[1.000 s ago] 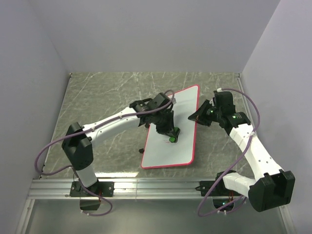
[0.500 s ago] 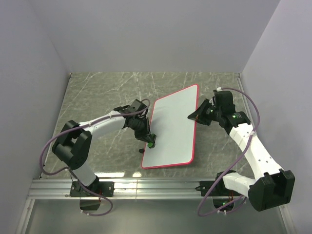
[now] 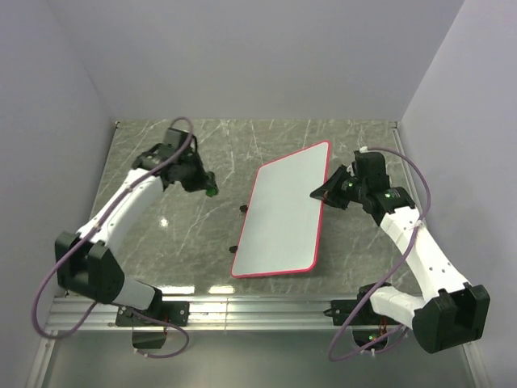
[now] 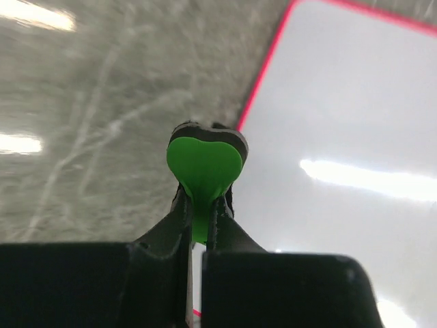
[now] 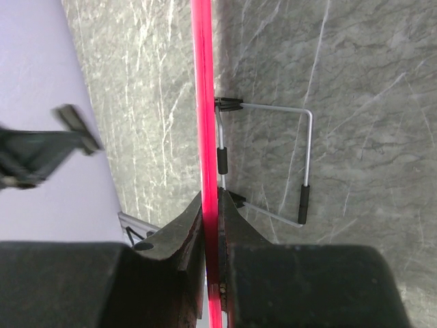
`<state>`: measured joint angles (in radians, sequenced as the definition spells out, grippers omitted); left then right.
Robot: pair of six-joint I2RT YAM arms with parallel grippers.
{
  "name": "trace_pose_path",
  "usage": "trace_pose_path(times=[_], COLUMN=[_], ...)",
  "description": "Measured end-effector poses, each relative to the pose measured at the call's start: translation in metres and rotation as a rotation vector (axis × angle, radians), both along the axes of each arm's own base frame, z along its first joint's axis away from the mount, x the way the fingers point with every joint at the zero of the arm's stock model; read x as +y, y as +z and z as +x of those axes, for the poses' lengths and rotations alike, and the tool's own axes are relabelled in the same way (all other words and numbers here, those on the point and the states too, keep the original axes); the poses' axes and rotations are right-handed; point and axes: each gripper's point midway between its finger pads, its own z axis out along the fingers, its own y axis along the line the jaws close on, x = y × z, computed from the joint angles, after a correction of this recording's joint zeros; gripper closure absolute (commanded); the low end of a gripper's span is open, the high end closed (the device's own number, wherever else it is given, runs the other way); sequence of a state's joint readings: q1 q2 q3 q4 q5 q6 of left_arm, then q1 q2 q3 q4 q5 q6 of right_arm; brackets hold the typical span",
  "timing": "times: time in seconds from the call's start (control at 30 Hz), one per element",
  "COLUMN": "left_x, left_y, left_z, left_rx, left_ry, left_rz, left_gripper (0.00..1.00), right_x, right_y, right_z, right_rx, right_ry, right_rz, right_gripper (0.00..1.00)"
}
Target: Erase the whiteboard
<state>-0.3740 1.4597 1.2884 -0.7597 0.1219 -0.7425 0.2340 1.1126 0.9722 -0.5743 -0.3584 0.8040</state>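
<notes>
The whiteboard (image 3: 283, 214), white with a red-pink rim, stands tilted in the middle of the table and shows no marks. My right gripper (image 3: 321, 194) is shut on its right rim; in the right wrist view the red rim (image 5: 203, 102) runs up from between the jaws. My left gripper (image 3: 208, 191) is shut on the green eraser (image 4: 203, 167) and holds it above the table, left of the board and apart from it. The board (image 4: 341, 137) fills the right of the left wrist view.
A wire stand (image 5: 300, 164) with black sleeves sits under the board; its black feet (image 3: 243, 208) stick out at the board's left edge. Grey walls enclose the marbled table (image 3: 178, 234). A metal rail (image 3: 242, 311) runs along the near edge.
My left gripper has carried the eraser off the board, moving left and toward the back of the table. The right gripper and the board have stayed put.
</notes>
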Motion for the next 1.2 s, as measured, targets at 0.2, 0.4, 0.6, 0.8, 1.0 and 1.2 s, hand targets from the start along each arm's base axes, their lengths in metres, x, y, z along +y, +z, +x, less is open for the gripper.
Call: trace_pose_path(times=[0.2,0.4,0.6,0.8,1.0,1.2], left_x=[0.063,0.103,0.12,0.125,0.129,0.134], left_y=[0.017,-0.055,-0.092,-0.115,-0.127,-0.129], left_z=[0.005,-0.022,-0.027,-0.02,-0.022,-0.021], left_rx=[-0.072,0.099,0.191,0.228,0.259,0.26], left_ry=[0.142,0.198,0.212,0.193,0.18,0.188], left_rz=[0.05,0.119,0.161,0.205,0.236,0.264], left_gripper=[1.0,1.0,0.94,0.56,0.41,0.29], right_x=[-0.002,-0.002,0.001,0.003,0.002,-0.001], right_y=[-0.003,-0.002,-0.002,-0.015,-0.021,-0.014], right_z=[-0.007,-0.017,-0.032,-0.049,-0.057,-0.057], right_rx=[-0.006,-0.015,-0.018,-0.011,-0.013,-0.032], right_ry=[-0.013,-0.015,0.008,0.043,0.058,0.071], right_rz=[0.004,0.013,0.028,0.035,0.029,-0.001], right_gripper=[1.0,1.0,0.84,0.44,0.32,0.09])
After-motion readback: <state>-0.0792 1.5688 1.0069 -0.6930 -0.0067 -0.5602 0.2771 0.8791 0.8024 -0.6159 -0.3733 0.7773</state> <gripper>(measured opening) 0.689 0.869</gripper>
